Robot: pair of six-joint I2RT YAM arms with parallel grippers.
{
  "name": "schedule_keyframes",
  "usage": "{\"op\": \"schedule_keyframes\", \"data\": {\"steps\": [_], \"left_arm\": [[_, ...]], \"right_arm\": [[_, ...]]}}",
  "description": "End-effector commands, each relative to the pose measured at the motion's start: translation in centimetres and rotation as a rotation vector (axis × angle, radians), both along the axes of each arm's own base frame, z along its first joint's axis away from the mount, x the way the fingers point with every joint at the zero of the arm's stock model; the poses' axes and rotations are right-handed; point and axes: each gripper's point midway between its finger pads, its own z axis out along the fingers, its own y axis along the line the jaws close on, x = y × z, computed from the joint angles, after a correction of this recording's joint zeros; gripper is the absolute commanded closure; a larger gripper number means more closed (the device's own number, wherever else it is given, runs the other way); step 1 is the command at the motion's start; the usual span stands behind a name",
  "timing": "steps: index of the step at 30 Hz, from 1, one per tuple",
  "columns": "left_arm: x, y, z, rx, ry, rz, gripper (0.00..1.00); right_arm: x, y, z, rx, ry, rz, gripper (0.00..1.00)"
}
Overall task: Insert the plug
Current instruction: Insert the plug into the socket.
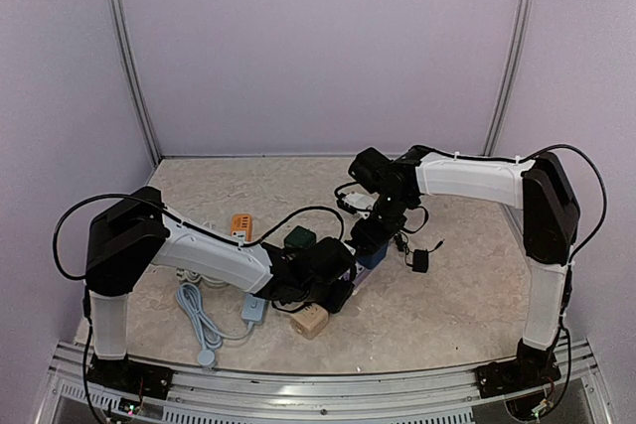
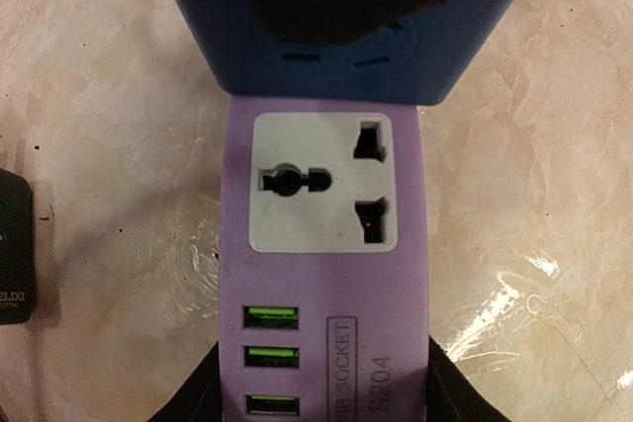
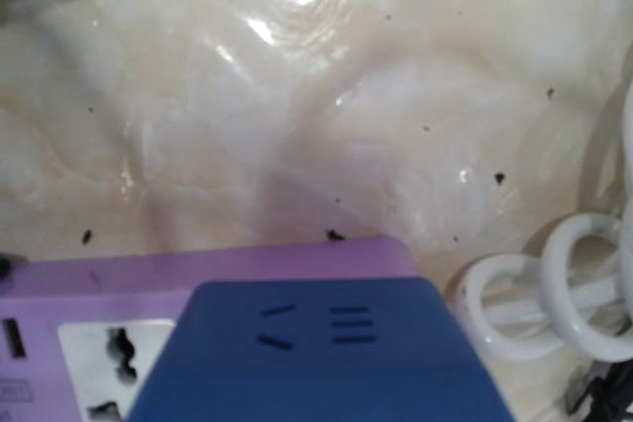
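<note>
Top cam: your L pincer [image 1: 333, 285] and R pincer [image 1: 376, 233] meet mid-bench [image 1: 457, 305]; blue plug [image 1: 374, 253] sits under the R one. L wrist: L fingers [image 2: 193, 397] clamp both sides of the purple power strip [image 2: 326, 279]; blue plug is over its far end, just beyond a free socket [image 2: 321, 180]; R pincer grips it from above. R wrist: blue plug fills the foreground on the strip; white cable [image 3: 554, 294] beside it; can't tell if it's fully seated.

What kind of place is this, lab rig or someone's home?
Probably a lab test cell: plain walls between metal frame posts, left arm and right arm bolted at the edge of a marble-look tabletop, purple power strip and blue adapter as props.
</note>
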Motion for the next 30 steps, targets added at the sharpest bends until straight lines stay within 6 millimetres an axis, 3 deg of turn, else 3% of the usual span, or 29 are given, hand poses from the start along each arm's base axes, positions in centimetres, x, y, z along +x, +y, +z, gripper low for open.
{"op": "schedule_keyframes", "data": {"steps": [1,9,12,17,22,30], "left_arm": [[0.1,0.8,0.9,-0.004,0.03,0.03,0.79],[0.2,0.7,1.3,-0.015,0.023,0.031,0.7],[0.3,0.6,1.6,-0.026,0.015,0.031,0.6],[0.5,0.4,2.1,-0.028,0.004,0.02,0.32],[0.6,0.4,2.6,-0.037,-0.002,0.023,0.21],[0.4,0.5,2.4,-0.041,0.012,0.026,0.1]], "right_arm": [[-8.2,-1.9,-12.9,-0.201,0.305,0.066,1.0],[-7.2,-2.8,-11.5,-0.26,0.257,0.054,0.99],[-6.9,-2.5,-10.7,-0.247,0.243,0.053,0.98],[-6.6,-2.0,-9.7,-0.234,0.232,0.051,0.96],[-6.7,-2.2,-9.7,-0.238,0.235,0.05,0.95],[-6.5,-2.6,-9.0,-0.252,0.213,0.047,0.87]]}}
